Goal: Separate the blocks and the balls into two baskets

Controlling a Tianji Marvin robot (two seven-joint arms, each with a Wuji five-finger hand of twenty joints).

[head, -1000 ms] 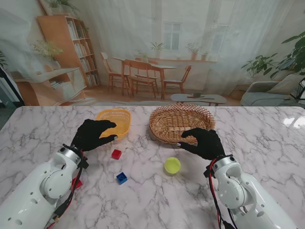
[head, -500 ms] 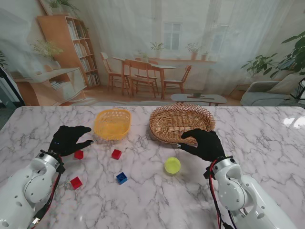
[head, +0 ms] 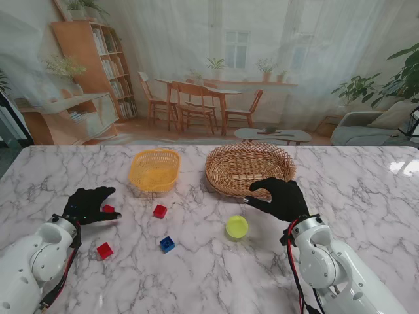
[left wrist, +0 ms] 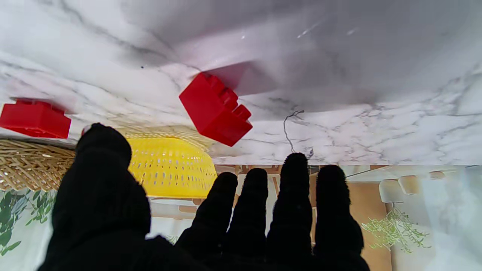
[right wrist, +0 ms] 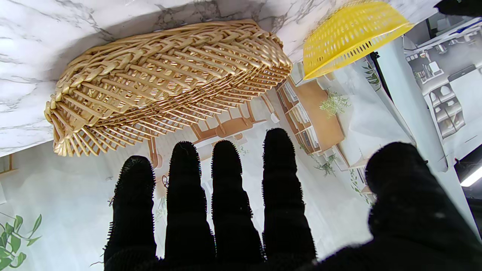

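From the stand, the left hand (head: 86, 206) hovers with fingers apart over a red block (head: 109, 209), left of the yellow basket (head: 154, 169). The right hand (head: 280, 197), spread and empty, sits by the wicker basket (head: 247, 167); the yellow ball (head: 236, 227), blue block (head: 167, 244) and two more red blocks lie nearer me. In the left wrist view the red block (left wrist: 215, 108) seems untouched beyond the fingers (left wrist: 293, 195). The right wrist view shows the wicker basket (right wrist: 165, 82).

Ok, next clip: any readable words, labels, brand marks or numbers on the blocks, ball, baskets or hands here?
No readable text in any view.
Red block by the left hand: studs only, no lettering visible.
Blue block and yellow-green ball: too small to tell.
Yellow basket, wicker basket, right hand: no labels.
Backdrop bookshelf: spines too small to read.
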